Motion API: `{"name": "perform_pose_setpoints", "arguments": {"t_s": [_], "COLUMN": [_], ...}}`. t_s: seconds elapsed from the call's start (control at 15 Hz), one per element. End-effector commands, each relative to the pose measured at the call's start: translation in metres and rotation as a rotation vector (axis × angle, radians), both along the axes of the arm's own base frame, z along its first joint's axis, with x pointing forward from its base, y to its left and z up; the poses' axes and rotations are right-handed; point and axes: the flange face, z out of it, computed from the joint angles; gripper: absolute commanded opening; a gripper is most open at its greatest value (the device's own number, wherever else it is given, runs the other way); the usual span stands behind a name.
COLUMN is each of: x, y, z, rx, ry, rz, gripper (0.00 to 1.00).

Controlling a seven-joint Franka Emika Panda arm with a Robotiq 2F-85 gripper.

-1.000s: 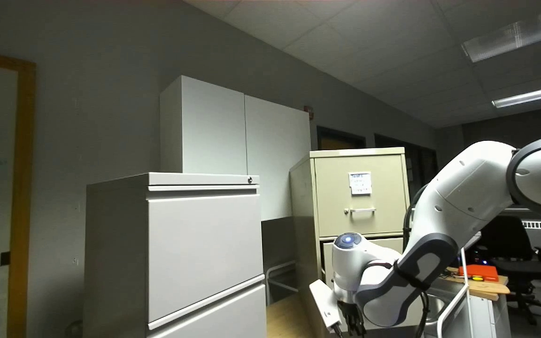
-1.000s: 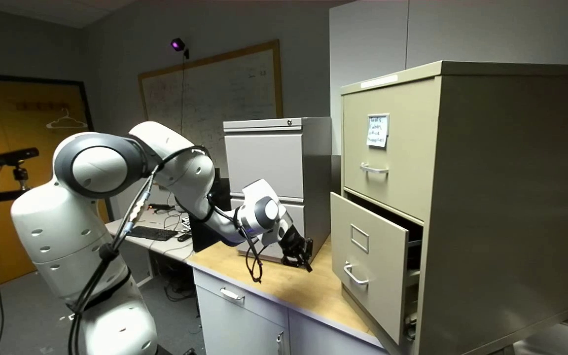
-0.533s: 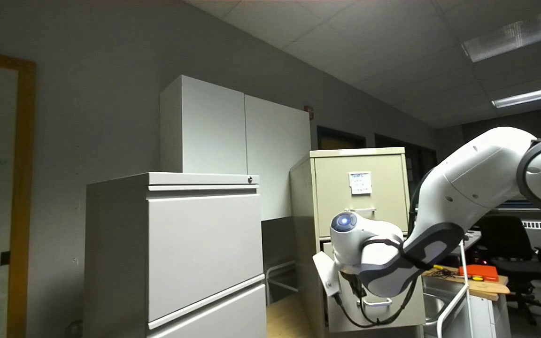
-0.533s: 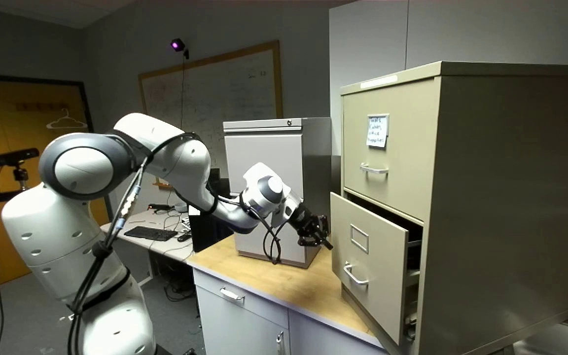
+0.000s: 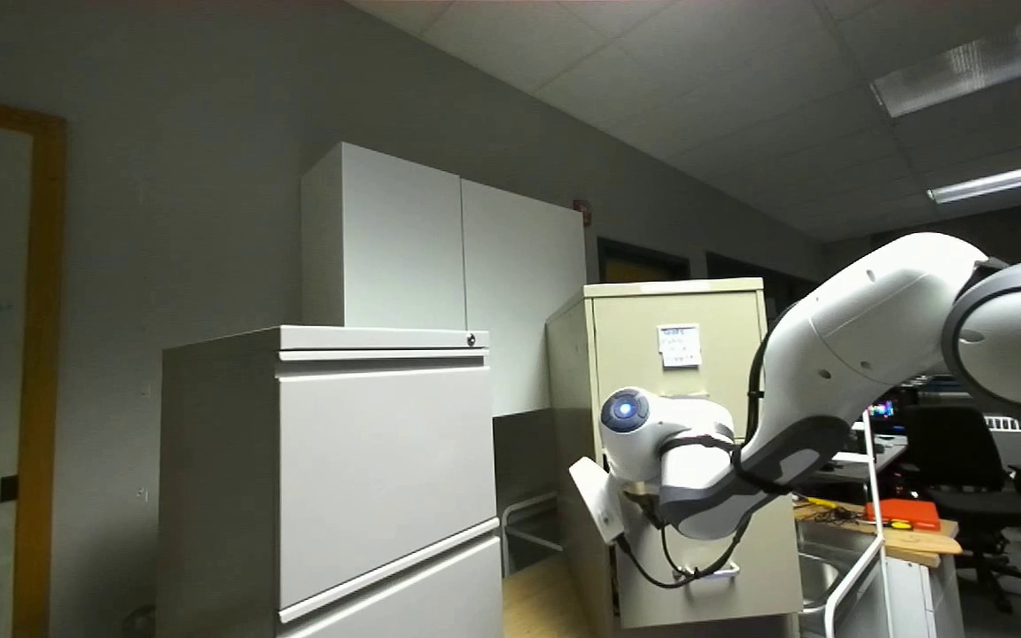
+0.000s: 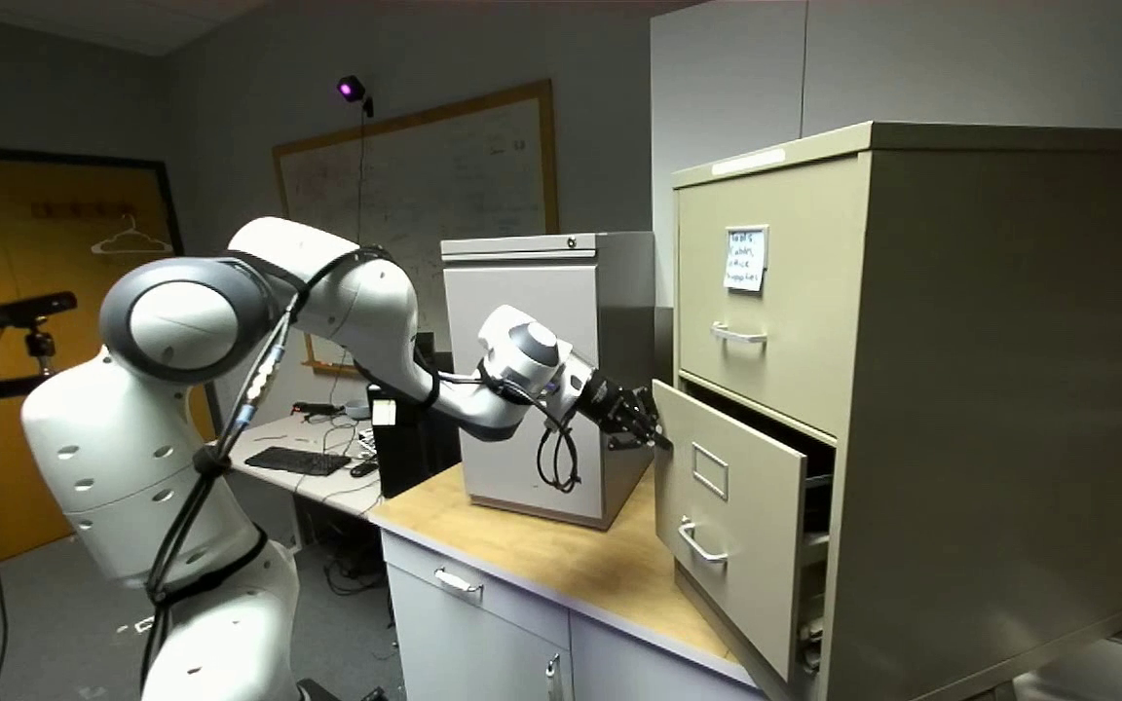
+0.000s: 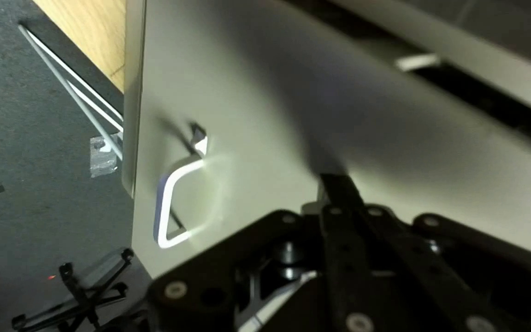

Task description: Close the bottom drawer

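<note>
The bottom drawer [image 6: 761,574] of the beige filing cabinet [image 6: 990,389] is pulled partway out, with a dark gap behind its front. Its front also shows in an exterior view [image 5: 767,549], partly behind my arm, and fills much of the wrist view [image 7: 256,129]. Its silver handle [image 6: 700,542] also shows left of my fingers in the wrist view [image 7: 164,216]. My gripper [image 6: 660,443] is shut and empty, its fingertips at the upper part of the drawer front. In the wrist view the fingertips [image 7: 334,182] meet their shadow on the front; I cannot tell whether they touch.
A grey cabinet [image 6: 522,312] stands on the wooden counter [image 6: 542,545], close behind my wrist. The shut top drawer [image 6: 785,370] with its handle [image 6: 738,334] is above. A chair base [image 7: 85,295] and a thin white frame [image 7: 76,92] show in the wrist view.
My gripper has risen from low beside the grey cabinet and moved over to the upper part of the drawer front. The drawer looks unmoved.
</note>
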Motion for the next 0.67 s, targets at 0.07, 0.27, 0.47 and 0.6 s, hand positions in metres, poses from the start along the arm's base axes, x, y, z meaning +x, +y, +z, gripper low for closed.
{"name": "perform_pose_setpoints", "arguments": {"t_s": [0.07,0.27,0.47,0.6], "x": [0.059,0.092,0.112,0.115], "y": [0.047,0.059,0.061,0.062], "z": [-0.006,-0.005,-0.024,-0.041], "rx": [-0.028,-0.126,-0.15,-0.106], "ry": [0.003,0.032,0.065,0.076], "rz": [0.171,0.224,0.24,0.257], "gripper": [0.0,0.0,0.0,0.0]}}
